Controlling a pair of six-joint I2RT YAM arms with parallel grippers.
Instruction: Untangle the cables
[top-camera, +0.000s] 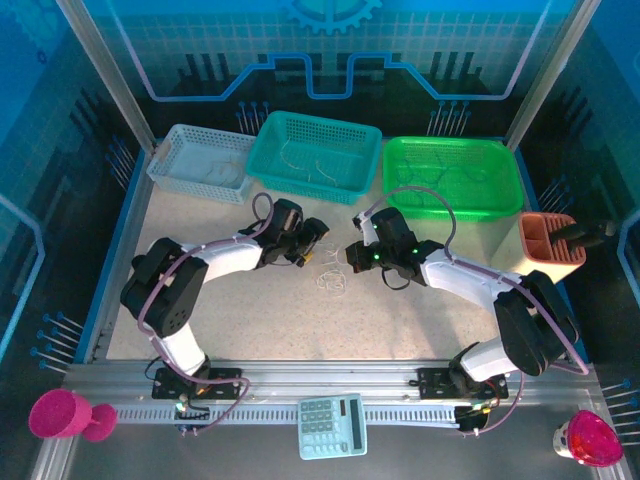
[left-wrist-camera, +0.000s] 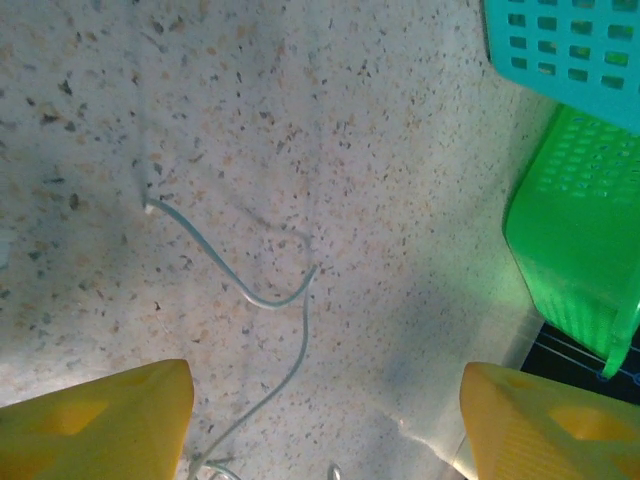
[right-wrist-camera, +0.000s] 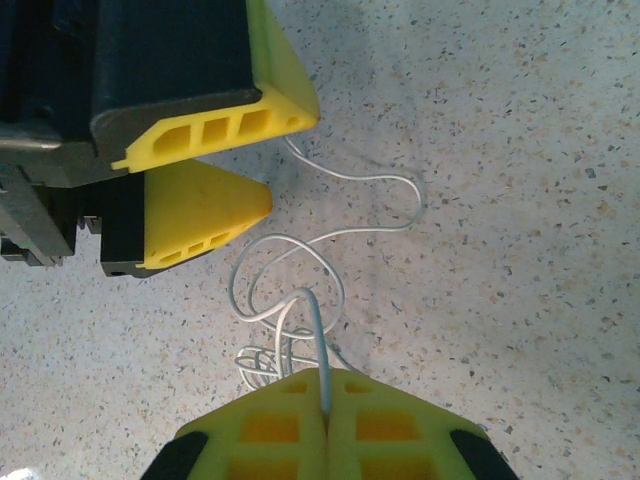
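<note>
The cables (top-camera: 333, 283) lie as a small curly bundle on the speckled table (top-camera: 230, 310) between the two grippers. My right gripper (right-wrist-camera: 326, 378) is shut on a grey-blue strand (right-wrist-camera: 318, 335) that rises from the whitish loops (right-wrist-camera: 290, 270); from the top view it (top-camera: 356, 256) sits just right of the bundle. My left gripper (left-wrist-camera: 328, 385) stands wide open over a thin grey-blue strand (left-wrist-camera: 250, 295) lying on the table, with nothing held. In the right wrist view its yellow fingers (right-wrist-camera: 230, 205) hang just above and left of the loops.
Along the back stand a grey basket (top-camera: 205, 165), a teal basket (top-camera: 318, 150) and a green basket (top-camera: 450, 175). An orange holder (top-camera: 550, 245) is at the right edge. A calculator (top-camera: 333, 425) lies on the front rail. The teal basket sits straight back from the left gripper, the green one back and to the right.
</note>
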